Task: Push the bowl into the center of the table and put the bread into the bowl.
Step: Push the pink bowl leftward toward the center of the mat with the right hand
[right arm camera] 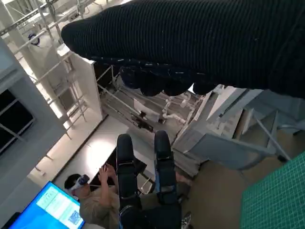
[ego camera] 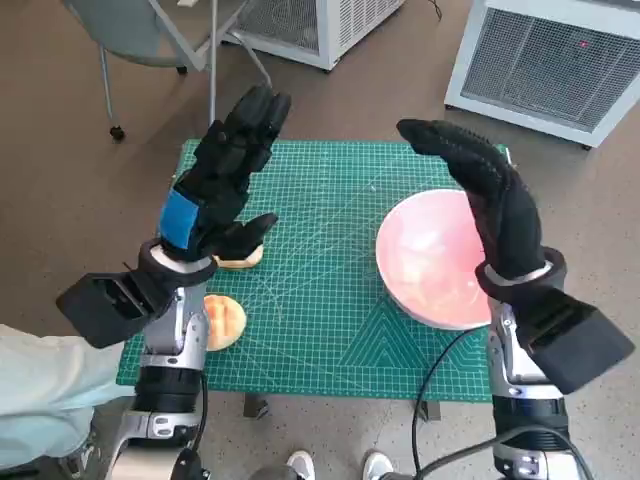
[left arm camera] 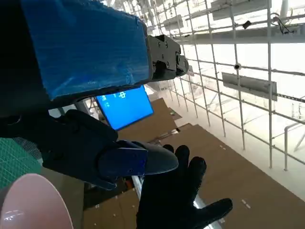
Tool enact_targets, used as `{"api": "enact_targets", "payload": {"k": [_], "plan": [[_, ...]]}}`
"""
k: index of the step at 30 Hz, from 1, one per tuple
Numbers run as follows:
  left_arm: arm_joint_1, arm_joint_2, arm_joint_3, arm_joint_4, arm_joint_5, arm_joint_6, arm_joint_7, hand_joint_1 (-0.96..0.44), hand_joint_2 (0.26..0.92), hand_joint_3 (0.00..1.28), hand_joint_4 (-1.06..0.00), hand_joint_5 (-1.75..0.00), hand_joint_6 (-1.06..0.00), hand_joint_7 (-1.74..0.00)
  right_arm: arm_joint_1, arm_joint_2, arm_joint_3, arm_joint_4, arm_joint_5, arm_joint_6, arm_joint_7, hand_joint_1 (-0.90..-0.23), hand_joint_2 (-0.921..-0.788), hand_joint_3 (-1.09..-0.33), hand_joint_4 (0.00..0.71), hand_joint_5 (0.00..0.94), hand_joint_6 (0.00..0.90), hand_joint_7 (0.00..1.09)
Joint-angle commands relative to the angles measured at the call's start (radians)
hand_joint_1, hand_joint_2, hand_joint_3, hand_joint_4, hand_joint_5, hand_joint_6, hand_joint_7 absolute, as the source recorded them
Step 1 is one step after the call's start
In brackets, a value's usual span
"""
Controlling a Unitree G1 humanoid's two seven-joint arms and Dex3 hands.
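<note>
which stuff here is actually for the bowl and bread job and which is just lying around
For the job:
- pink bowl, toward the table's right side
- bread, partly under the left hand
- second piece of bread near the mat's left edge
- right hand, raised over the bowl
- green mat, the work surface

Just lying about:
- chair
- white units on the floor

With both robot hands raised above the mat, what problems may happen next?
1. The pink bowl sits at the mat's right edge, under the right robot hand; a push angled wrongly might tip it off the table.
2. Two bread pieces lie near the left edge, partly hidden by the left robot hand; a lowering hand may knock one off.
</note>
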Motion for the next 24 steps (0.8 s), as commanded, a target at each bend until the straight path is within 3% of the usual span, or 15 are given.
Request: {"api": "enact_targets", "payload": {"k": [1,15,21,24], "plan": [[0.014,0.006,0.003,-0.018,0.016,-0.012,0.013,-0.64,0.921,0.36,-0.12,0.00,-0.14,-0.16,0.010,0.010,0.006,0.008,0.014,0.013,0.009,-0.628,-0.921,-0.773,0.027,0.000,-0.001,0.29],[0.024,0.009,0.004,-0.011,0.043,-0.041,0.039,-0.66,0.921,0.37,-0.10,0.00,-0.13,-0.15,0.014,0.006,0.000,0.007,0.030,0.010,0.023,-0.614,-0.921,-0.772,0.025,0.000,-0.001,0.30],[0.024,0.012,0.006,0.000,0.047,-0.052,0.044,-0.65,0.921,0.38,-0.09,0.00,-0.12,-0.14,0.044,-0.033,-0.040,-0.015,0.076,0.009,0.047,-0.617,-0.921,-0.771,0.028,0.002,-0.001,0.30],[0.024,0.012,0.006,0.001,0.047,-0.055,0.045,-0.65,0.921,0.38,-0.09,0.00,-0.12,-0.14,0.049,-0.038,-0.048,-0.017,0.084,0.009,0.054,-0.619,-0.921,-0.766,0.033,0.004,-0.001,0.31]]}}
